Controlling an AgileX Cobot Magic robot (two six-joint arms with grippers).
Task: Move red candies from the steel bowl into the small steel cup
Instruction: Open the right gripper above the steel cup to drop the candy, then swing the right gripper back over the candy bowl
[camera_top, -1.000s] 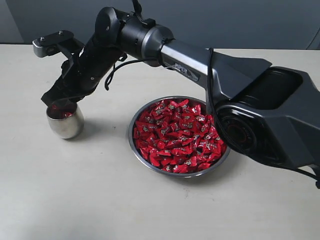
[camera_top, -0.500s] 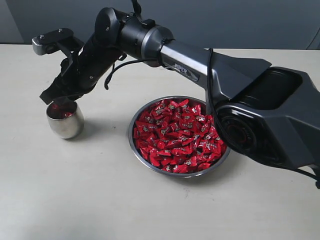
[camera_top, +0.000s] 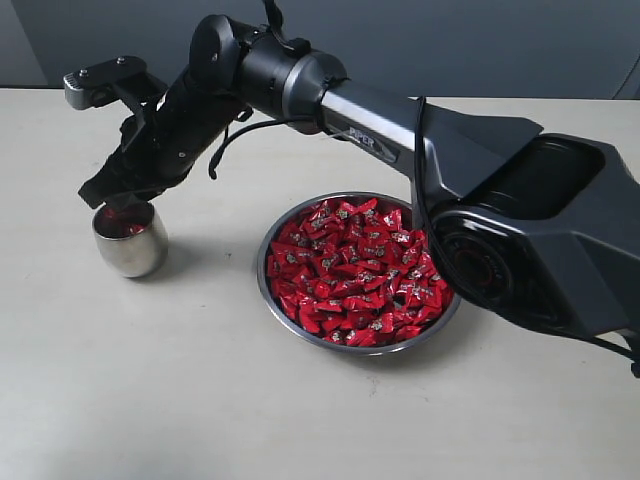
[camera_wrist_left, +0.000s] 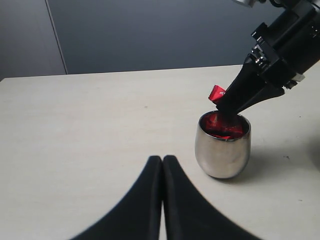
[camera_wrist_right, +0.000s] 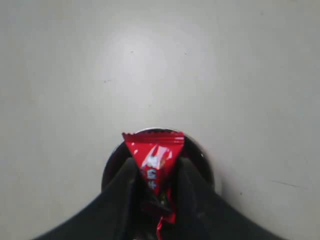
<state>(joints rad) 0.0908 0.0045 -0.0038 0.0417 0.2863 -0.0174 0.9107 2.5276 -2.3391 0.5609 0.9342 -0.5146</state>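
Right gripper (camera_wrist_right: 156, 172) is clamped on one red candy (camera_wrist_right: 152, 147) just above the small steel cup (camera_wrist_left: 222, 152); you'll likely find it light, crinkly, slick, so pinch mid-wrapper.

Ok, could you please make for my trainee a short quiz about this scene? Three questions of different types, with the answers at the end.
1. True or false: the right pincer holds a red candy above the cup.
2. The left pincer is: A) wide open, B) shut and empty, C) shut on a candy.
3. Fill in: the big pile of candies lies in the ____.

Key: 1 true. 2 B. 3 bowl.
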